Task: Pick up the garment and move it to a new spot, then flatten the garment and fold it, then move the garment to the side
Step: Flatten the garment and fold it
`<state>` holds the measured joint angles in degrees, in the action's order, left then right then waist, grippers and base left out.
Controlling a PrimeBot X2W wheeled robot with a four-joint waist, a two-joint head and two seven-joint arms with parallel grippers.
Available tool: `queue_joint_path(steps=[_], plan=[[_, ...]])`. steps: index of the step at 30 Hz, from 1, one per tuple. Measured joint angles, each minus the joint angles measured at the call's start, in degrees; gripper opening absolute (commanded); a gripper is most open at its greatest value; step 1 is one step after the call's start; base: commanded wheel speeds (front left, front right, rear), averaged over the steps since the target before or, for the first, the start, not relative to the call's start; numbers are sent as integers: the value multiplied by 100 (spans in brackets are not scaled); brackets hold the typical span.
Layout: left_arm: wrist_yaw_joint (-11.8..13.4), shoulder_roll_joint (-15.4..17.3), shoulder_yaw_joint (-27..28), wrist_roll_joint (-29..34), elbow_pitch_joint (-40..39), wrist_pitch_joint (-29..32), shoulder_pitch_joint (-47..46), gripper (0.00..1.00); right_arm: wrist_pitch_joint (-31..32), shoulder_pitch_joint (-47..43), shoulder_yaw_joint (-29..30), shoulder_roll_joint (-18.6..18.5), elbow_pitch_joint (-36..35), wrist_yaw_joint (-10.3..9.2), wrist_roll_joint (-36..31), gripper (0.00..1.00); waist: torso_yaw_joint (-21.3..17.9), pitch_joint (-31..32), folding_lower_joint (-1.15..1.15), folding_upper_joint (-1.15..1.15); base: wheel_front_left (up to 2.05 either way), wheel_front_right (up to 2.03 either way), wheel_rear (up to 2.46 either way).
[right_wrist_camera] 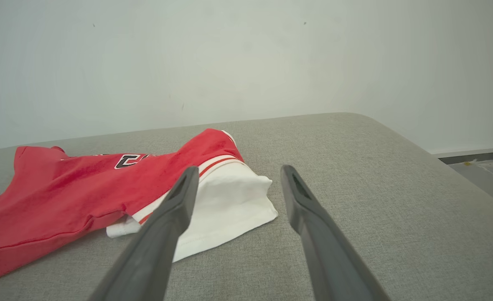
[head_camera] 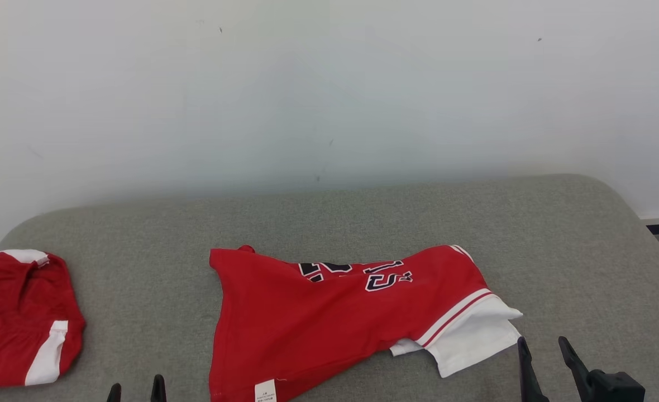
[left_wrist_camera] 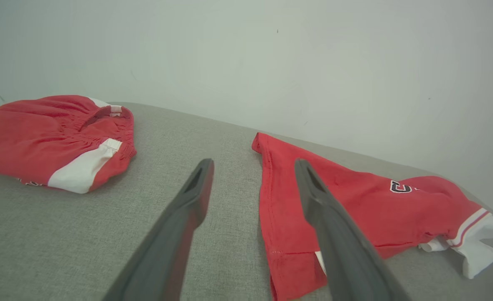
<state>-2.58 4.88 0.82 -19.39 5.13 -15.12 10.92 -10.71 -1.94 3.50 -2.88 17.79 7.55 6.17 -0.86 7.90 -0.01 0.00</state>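
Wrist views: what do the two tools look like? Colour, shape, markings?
Left tool and right tool match: each has two long matte dark-grey fingers, tapering to narrow tips, with a recessed slot near each tip. In the head view the right tool's fingers join a black blocky base.

1. A grey fabric surface point(head_camera: 363, 218) with rounded far corners carries both garments
2. A red jersey point(head_camera: 318, 318) with a white sleeve lies rumpled near its middle front, its lettering partly hidden in a fold
3. A pair of red shorts point(head_camera: 17, 318) with white stripes lies bunched at its left edge, well apart from the jersey
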Motion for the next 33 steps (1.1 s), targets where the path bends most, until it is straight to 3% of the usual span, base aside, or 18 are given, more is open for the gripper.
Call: queue_joint_path(steps=[21,25,33], plan=[[-146,-107,-7,82,812,0,-548,100,81,-12,-110,1,-316,0,-32,100,-12,-151,1,1,0,0,0],[-175,-108,-152,133,990,57,-617,100,417,93,-114,0,-132,0,-81,100,-25,-196,1,1,0,0,0],[-253,-91,-611,176,1683,972,-1167,100,1545,898,-151,-193,778,0,-116,100,23,-427,1,1,0,0,0]])
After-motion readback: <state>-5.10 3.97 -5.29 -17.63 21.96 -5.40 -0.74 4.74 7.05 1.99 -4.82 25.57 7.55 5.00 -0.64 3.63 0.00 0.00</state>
